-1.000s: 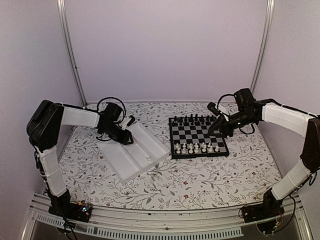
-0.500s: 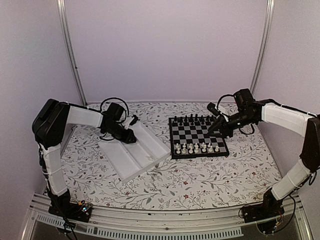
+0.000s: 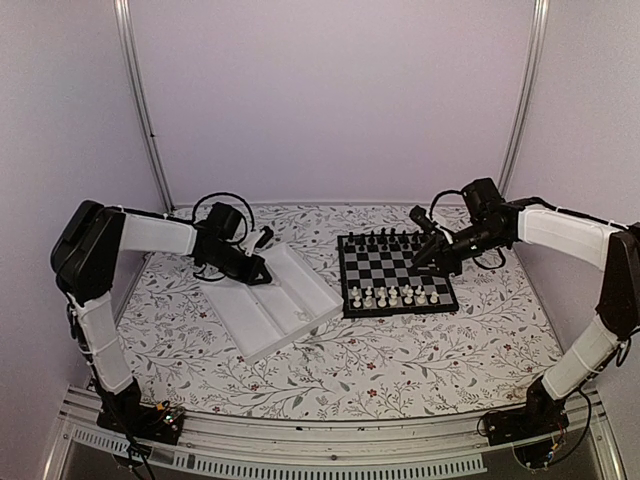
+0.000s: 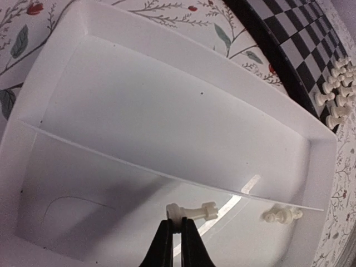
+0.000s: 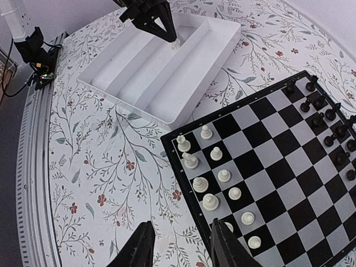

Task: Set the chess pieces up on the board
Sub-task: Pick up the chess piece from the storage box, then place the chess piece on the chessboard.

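In the left wrist view my left gripper (image 4: 177, 227) is shut on the round base of a white chess piece (image 4: 194, 212), which lies on its side on the floor of the white tray (image 4: 167, 111). Another white piece (image 4: 282, 213) lies loose to its right in the same compartment. The board (image 3: 395, 272) sits right of the tray, with white chess pieces (image 5: 211, 183) in two rows along its near side and black ones (image 5: 328, 119) along the far side. My right gripper (image 5: 181, 247) hovers open and empty over the board's white-side edge.
The tray (image 3: 275, 305) has long compartments and lies at an angle left of the board, almost touching its corner. The floral tablecloth (image 3: 400, 350) covers the table. In the right wrist view my left gripper (image 5: 167, 34) reaches down into the tray.
My left gripper has closed onto the white piece in the tray, and the left arm has shifted slightly. The right arm has barely moved.
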